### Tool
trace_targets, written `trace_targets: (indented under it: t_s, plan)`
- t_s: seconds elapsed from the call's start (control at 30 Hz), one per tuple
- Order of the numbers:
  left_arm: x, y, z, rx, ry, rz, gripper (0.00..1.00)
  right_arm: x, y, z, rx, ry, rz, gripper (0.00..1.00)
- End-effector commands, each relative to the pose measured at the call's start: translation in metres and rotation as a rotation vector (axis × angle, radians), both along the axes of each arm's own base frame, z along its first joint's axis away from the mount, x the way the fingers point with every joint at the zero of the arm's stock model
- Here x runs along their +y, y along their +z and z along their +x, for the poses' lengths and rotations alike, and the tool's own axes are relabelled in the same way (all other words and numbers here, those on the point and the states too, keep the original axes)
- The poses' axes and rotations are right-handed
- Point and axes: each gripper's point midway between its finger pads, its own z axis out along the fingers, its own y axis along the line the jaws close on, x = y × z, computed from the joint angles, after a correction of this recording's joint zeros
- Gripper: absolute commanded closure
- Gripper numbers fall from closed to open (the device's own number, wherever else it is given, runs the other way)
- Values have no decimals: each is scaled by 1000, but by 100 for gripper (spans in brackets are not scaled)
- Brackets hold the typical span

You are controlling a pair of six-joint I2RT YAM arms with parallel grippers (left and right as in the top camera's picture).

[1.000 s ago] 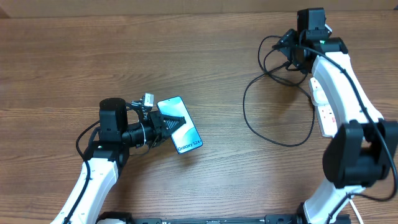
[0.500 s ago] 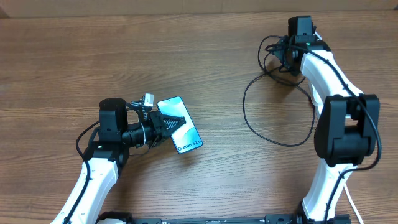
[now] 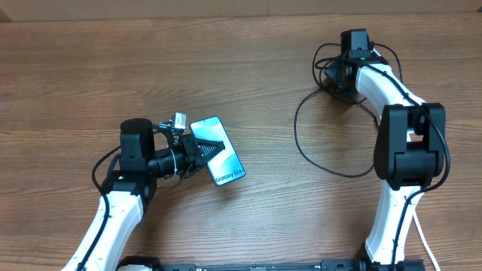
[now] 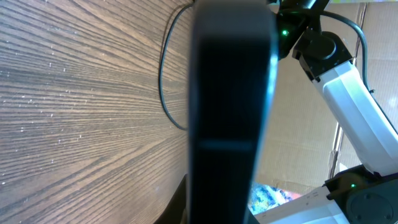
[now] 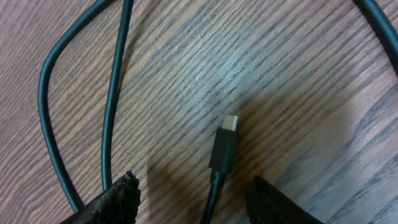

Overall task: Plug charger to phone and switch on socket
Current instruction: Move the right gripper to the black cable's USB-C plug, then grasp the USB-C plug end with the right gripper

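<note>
surface: wooden table (image 3: 113, 68) | on it: black charger (image 5: 224, 152), cable looped, plug tip flat

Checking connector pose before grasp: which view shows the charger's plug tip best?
Right wrist: the plug tip lies sharp inside the open right end effector. Overhead shows only the cable loop; the right arm hides the tip. Left wrist, partly blocked by the phone, shows only a distant cable stretch.

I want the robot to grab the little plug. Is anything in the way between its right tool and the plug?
Nothing visible is in the way. In the wrist view, the plug lies bare on the table, between the open fingers of the right tool. The cable loops off to the side, not over it.
</note>
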Motion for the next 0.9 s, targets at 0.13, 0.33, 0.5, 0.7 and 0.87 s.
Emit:
trace_targets:
  t_s: [0.13,0.33,0.5,0.7,0.87]
  plan:
    - [0,5,2,-17,0,-8,96,12,-7,-1,17,22,-12,55]
    - [0,5,1,-14,0,-8,96,12,-22,-7,56,22,-14,66]
    - [0,5,1,-14,0,-8,96,11,-30,-12,84,22,-17,79]
    - [0,5,1,5,6,-18,96,12,-23,-5,62,56,-30,96]
    - [-3,9,-3,-2,-27,-41,96,14,35,9,-4,130,-59,96]
